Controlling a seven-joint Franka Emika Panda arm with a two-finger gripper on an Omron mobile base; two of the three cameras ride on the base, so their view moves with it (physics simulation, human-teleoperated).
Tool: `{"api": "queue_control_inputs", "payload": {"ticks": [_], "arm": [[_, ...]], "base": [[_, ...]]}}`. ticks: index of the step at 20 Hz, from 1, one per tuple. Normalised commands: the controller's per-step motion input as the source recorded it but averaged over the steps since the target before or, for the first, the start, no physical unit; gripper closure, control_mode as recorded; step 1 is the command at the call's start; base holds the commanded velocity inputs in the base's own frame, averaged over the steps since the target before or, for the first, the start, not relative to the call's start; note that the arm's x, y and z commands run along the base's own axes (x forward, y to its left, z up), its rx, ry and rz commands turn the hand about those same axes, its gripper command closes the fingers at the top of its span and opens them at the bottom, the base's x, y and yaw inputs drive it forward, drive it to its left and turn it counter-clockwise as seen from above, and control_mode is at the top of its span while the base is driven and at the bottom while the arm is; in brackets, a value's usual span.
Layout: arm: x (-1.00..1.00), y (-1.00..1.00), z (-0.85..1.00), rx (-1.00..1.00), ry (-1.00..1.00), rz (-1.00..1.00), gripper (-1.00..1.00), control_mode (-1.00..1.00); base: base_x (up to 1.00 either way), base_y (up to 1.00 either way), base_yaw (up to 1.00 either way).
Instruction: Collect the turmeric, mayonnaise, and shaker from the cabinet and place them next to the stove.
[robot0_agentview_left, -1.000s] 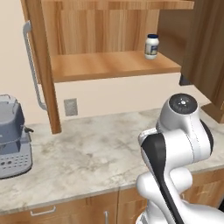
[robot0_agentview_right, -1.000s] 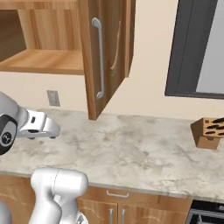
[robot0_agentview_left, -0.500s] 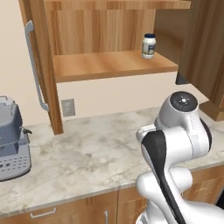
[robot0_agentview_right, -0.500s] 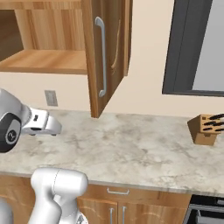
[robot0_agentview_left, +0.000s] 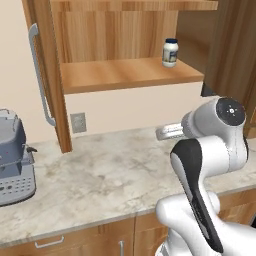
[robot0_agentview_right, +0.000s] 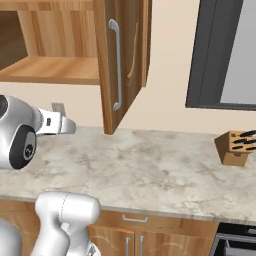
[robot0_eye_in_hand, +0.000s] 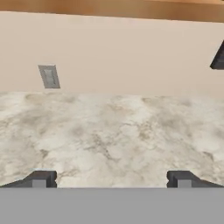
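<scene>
Left to right, we recorded: a grey appliance (robot0_agentview_left: 12, 157) at the far left of the marble counter (robot0_agentview_left: 100, 175); the cabinet (robot0_agentview_left: 125, 75) with its door open and a grey bar handle (robot0_agentview_left: 41, 75); the mayonnaise (robot0_agentview_left: 170, 52) upright on the right of the shelf, well above the arm; a knife block (robot0_agentview_right: 236, 147) far right. The gripper (robot0_eye_in_hand: 111, 179) stood fully open, empty, low over the counter. We judged the fetching barely begun; the next move called for raising the hand to the jar.
</scene>
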Motion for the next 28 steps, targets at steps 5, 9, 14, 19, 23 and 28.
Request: {"api": "queue_control_inputs", "payload": {"ticks": [5, 9, 14, 19, 23, 28], "arm": [[0.35, 0.00, 0.88, 0.00, -0.07, -0.08, -1.00, -1.00], [0.38, 0.00, 0.61, 0.00, -0.19, -0.03, -1.00, -1.00], [0.42, 0.06, 0.55, 0.00, -0.14, -0.06, -1.00, -1.00], [0.34, 0.00, 0.39, 0.00, -0.05, -0.06, -1.00, -1.00], [0.37, 0.00, 0.29, 0.00, -0.03, -0.04, -1.00, -1.00], [0.53, 0.00, 0.13, 0.01, -0.01, -0.01, -1.00, -1.00]], "base": [[0.00, 0.00, 0.00], [0.00, 0.00, 0.00], [0.00, 0.00, 0.00], [0.00, 0.00, 0.00], [0.00, 0.00, 0.00], [0.00, 0.00, 0.00]]}}
